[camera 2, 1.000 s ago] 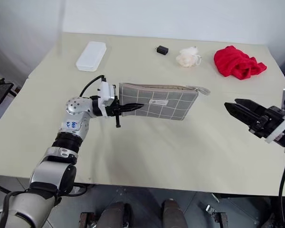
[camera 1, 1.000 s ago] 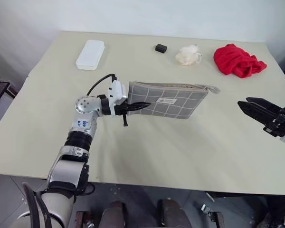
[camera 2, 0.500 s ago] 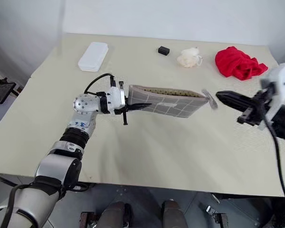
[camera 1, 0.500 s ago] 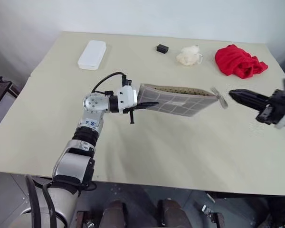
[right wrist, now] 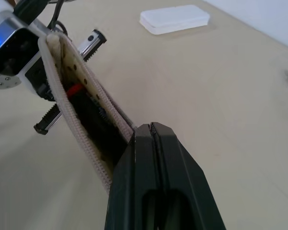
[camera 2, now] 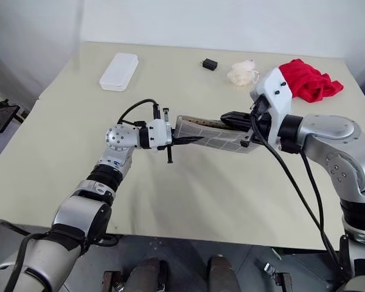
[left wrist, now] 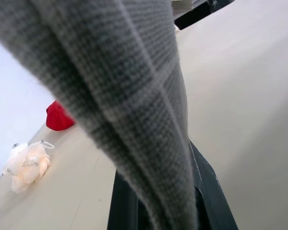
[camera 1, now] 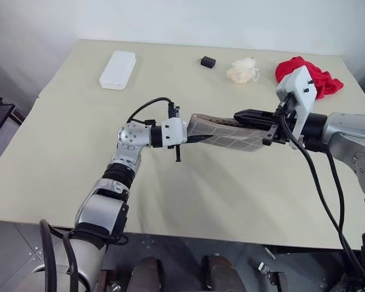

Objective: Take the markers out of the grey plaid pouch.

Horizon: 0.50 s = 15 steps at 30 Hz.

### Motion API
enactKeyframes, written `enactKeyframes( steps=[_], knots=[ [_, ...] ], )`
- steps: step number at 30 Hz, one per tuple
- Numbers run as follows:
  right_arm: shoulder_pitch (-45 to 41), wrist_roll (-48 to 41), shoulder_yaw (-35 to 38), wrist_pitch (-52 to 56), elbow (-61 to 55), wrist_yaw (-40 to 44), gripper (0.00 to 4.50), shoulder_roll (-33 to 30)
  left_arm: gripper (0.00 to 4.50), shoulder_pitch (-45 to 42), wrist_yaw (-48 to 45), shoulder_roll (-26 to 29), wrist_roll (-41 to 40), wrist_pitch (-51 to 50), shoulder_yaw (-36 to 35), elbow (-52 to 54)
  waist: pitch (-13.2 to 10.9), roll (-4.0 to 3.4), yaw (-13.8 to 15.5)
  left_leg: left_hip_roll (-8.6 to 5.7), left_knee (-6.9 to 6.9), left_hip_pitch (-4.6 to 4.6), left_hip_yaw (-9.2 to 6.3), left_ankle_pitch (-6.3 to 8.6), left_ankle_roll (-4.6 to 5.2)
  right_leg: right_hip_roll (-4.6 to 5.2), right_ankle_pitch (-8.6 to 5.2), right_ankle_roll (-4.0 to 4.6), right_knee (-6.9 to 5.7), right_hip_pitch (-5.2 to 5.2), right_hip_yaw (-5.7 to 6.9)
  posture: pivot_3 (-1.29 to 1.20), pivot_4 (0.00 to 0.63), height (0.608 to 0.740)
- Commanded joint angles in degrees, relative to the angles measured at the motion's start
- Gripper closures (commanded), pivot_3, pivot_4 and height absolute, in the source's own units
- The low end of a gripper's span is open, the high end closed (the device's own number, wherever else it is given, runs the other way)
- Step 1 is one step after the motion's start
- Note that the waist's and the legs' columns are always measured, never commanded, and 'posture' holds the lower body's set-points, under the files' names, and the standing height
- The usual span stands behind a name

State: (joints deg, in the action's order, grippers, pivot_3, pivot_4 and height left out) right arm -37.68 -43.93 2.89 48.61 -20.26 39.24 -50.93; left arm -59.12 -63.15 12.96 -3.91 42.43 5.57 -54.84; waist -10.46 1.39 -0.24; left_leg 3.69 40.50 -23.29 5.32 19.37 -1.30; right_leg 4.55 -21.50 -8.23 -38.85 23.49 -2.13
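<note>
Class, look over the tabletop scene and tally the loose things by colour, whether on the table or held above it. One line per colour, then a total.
White: 1, the white case
Black: 1, the small black block
Cream: 1, the fluffy cream lump
Red: 1, the red cloth
Grey: 1, the grey plaid pouch
Total: 5

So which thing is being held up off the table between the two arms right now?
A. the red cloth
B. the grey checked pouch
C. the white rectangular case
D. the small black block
B. The grey checked pouch hangs above the table, the left gripper shut on one end and the right gripper shut at its open top edge.
</note>
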Motion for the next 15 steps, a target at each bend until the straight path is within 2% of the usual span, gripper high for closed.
enactKeyframes(
  steps=[1, 4, 10, 15],
  knots=[
    [2.0, 0.8, 2.4, -1.6, -2.6, 1.7, 4.47, -0.8, 4.50, 0.1, 0.1, 0.6, -0.8, 0.0, -0.4, 1.7, 0.0, 0.00, 0.0, 0.00, 0.00, 0.00, 0.00, 0.00, 0.00, 0.00, 0.00, 0.00, 0.00, 0.00, 0.00, 0.00, 0.150, 0.740],
    [4.7, 2.8, 2.6, -4.0, -3.0, 3.2, 4.47, -1.3, 4.50, 0.7, -0.4, 0.9, -0.9, -0.6, -0.2, 2.1, 0.0, 0.00, 0.0, 0.00, 0.02, 0.01, 0.01, 0.00, 0.00, -0.01, 0.00, 0.00, 0.00, 0.00, 0.00, 0.00, 0.150, 0.740],
    [6.8, 4.8, 6.3, -11.3, -1.0, 4.1, 4.47, 2.1, 4.50, 1.1, -1.5, 1.2, -1.0, -1.4, 0.0, 2.4, 0.0, 0.00, 0.0, -0.01, 0.12, 0.01, 0.04, 0.00, 0.00, -0.02, 0.00, 0.00, 0.10, 0.00, 0.00, 0.00, 0.150, 0.740],
    [9.2, 10.1, 1.7, -9.7, 0.9, 7.2, 4.47, -1.9, 4.50, 0.9, -2.9, 0.9, -2.3, -1.8, -0.5, 3.0, 0.0, 0.00, 0.0, -0.02, 0.16, 0.01, 0.12, 0.00, 0.00, -0.02, 0.00, 0.00, 0.10, -0.04, 0.02, 0.00, 0.150, 0.740]
  ],
)
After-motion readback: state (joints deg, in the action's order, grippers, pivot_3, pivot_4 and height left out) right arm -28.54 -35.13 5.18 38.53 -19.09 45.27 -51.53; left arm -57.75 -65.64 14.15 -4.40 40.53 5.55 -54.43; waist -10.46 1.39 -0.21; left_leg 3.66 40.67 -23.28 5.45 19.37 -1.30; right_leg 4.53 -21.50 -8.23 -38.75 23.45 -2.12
